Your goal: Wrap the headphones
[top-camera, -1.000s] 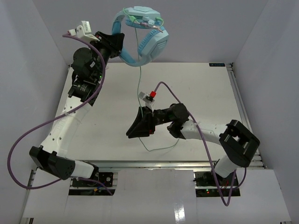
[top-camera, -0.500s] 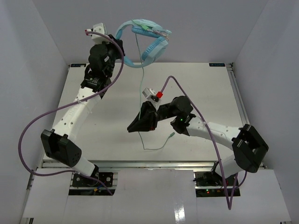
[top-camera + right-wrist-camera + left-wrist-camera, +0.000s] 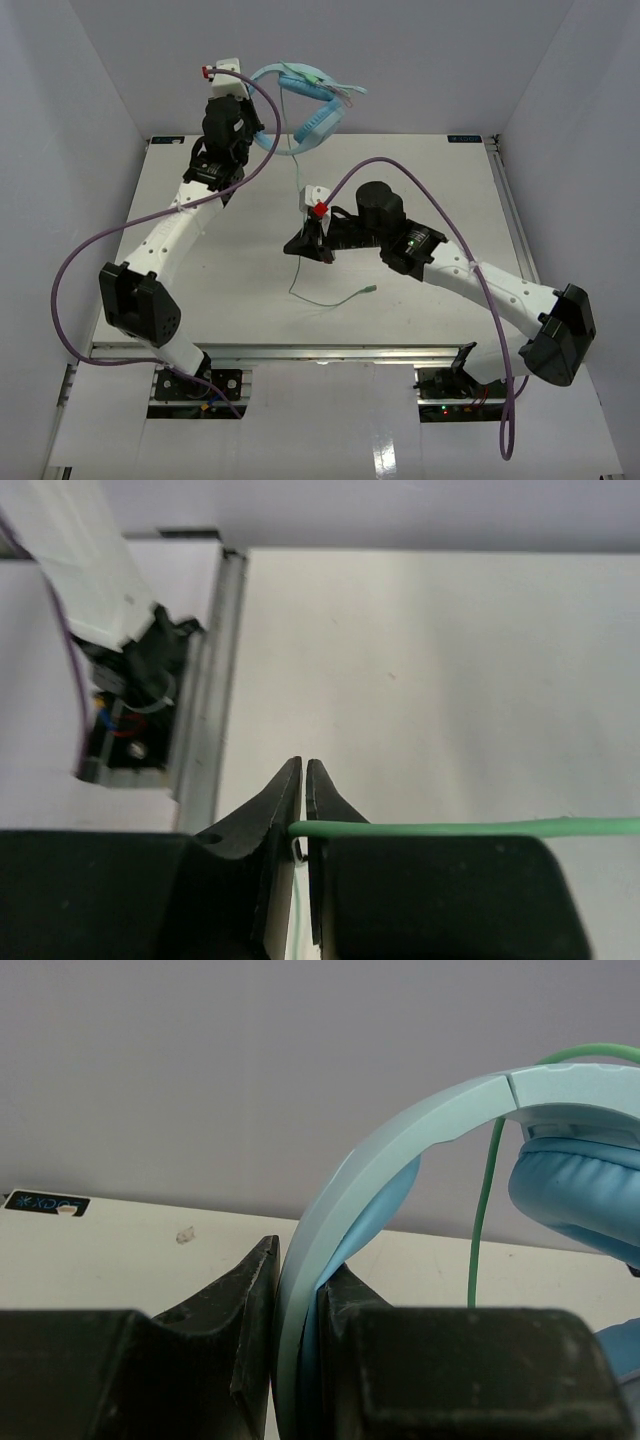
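Right gripper [image 3: 303, 780] shifted toward far side along cable [image 3: 480, 828], pinching it. Left gripper [image 3: 297, 1280] clamped on headphones [image 3: 318, 116] band, high above far table [image 3: 450, 200] edge.

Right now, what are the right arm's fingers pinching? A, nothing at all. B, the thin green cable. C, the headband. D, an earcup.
B: the right wrist view shows the green cable running in between the right arm's fingers, which are closed on it; the headband is clamped in the left arm's fingers.
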Robot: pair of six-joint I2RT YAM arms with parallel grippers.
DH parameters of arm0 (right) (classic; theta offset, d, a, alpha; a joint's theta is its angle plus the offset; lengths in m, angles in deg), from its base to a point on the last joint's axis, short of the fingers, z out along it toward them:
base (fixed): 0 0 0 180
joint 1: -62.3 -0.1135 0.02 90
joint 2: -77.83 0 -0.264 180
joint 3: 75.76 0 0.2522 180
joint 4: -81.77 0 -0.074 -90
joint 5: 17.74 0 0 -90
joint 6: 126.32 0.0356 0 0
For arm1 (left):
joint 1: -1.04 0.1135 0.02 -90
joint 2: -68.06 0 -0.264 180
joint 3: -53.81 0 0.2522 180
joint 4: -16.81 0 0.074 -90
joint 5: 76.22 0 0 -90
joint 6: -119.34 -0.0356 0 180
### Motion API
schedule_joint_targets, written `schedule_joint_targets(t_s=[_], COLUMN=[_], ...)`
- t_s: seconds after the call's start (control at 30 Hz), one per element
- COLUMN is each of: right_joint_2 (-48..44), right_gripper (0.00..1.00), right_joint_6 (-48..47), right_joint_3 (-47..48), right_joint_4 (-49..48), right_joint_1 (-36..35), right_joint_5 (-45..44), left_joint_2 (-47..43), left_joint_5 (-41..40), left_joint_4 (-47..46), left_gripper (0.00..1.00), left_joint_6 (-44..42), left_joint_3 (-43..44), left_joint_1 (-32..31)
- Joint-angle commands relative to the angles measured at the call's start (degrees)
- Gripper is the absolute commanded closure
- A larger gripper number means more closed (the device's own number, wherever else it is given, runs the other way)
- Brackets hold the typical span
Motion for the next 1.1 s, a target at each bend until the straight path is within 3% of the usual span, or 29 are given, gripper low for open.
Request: schedule_joint_targets(t_s=[0.0, 0.27, 0.57, 0.73, 1.07], right_joint_2=[-2.6, -5.1, -5.0, -3.1, 0.8], right_gripper=[0.9, 0.91, 0.91, 0.92, 0.92], right_joint_6=[-16.1, -37.2, -54.8, -63.2, -71.8], right_joint_3=[5.9, 10.8, 9.0, 7.8, 8.0], right_joint_4=[14.3, 20.2, 11.9, 1.5, -11.5], right_joint_1=[0.0, -2.5, -2.8, -2.7, -1.9], right_joint_5=[-13.4, -38.6, -57.6, -63.7, -66.2], left_joint_2=[1.8, 6.2, 4.1, 3.9, -1.8], left_joint_5=[0.8, 7.9, 9.8, 13.6, 30.3], left_joint_4=[0.6, 7.6, 8.6, 9.1, 10.8], left_gripper=[1.0, 1.0, 1.0, 1.0, 1.0], left_joint_6=[0.7, 2.0, 1.2, 2.1, -3.5], left_joint_3=[1.7, 0.2, -8.0, -9.8, -16.7], left_joint_1=[0.3, 0.3, 0.3, 0.3, 0.3])
